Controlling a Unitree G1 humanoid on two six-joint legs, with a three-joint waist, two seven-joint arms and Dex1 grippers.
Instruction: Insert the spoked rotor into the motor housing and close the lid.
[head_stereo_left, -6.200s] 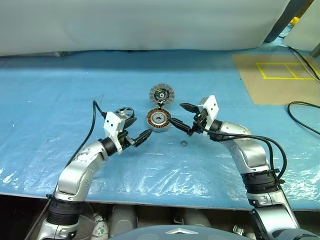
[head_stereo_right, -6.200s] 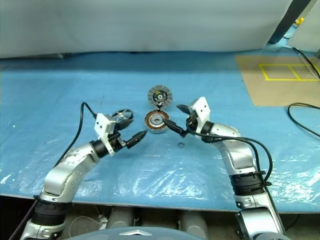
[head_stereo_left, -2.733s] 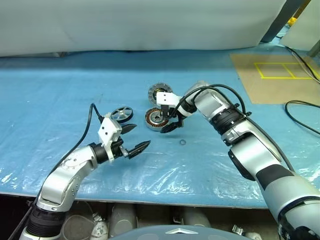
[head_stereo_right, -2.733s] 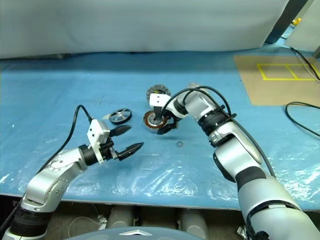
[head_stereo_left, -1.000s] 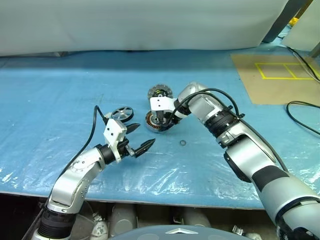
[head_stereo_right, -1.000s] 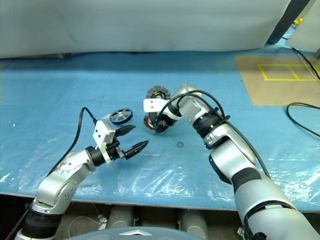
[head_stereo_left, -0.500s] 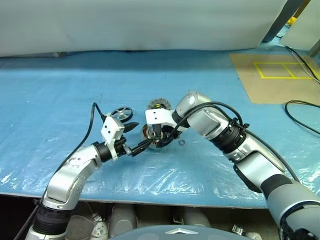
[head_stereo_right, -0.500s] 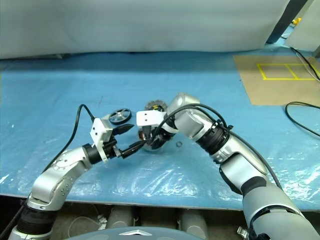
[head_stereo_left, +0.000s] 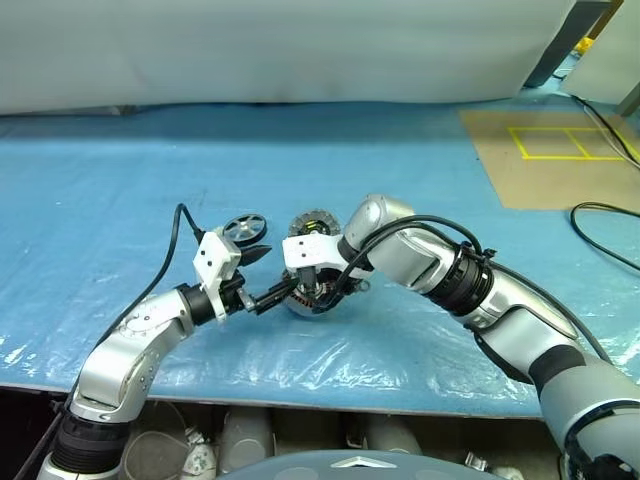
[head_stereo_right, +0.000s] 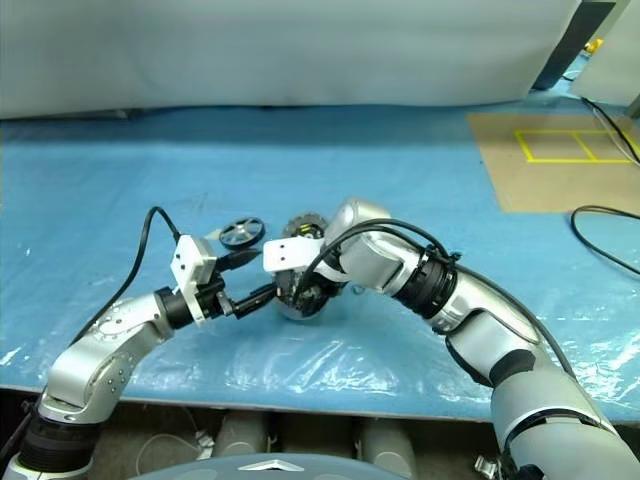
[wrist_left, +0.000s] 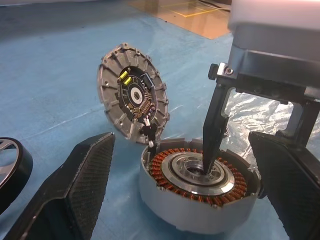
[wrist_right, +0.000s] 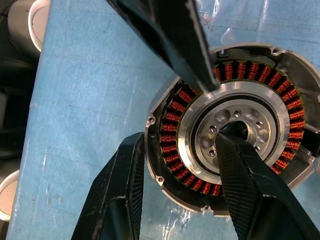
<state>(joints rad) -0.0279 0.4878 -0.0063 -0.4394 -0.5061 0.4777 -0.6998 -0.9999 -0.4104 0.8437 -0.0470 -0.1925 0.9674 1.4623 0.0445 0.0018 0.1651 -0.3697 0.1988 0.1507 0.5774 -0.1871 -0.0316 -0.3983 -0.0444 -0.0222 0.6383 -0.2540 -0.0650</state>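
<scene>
The spoked rotor (wrist_left: 9, 167) is cut off at the frame edge.

Right gripper (wrist_right: 182, 175): pointing steeply down over the motor housing (wrist_left: 197, 187), one finger in its centre, one outside its rim. Left gripper (wrist_left: 187, 170): level, jaws wide, flanking the housing.

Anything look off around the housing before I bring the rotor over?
Yes. The right gripper grips the motor housing wall, one finger down in its pale centre, where the spoked rotor must go. The lid stands open, tilted at the housing's edge. The left gripper is open beside the housing.
</scene>
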